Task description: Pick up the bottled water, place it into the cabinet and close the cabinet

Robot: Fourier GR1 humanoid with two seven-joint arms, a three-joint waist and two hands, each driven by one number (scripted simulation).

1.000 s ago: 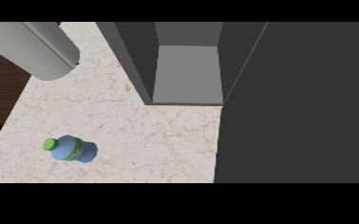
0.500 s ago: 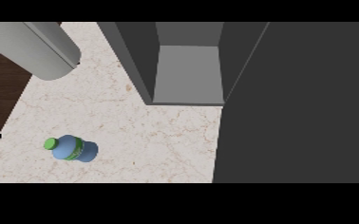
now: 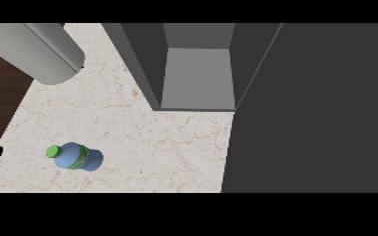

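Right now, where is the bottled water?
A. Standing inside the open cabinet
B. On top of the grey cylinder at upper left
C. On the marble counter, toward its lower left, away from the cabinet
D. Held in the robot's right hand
C. The bottled water, blue with a green cap, sits on the counter at lower left, apart from the open cabinet, whose inside shows nothing in it; no hand is in view.
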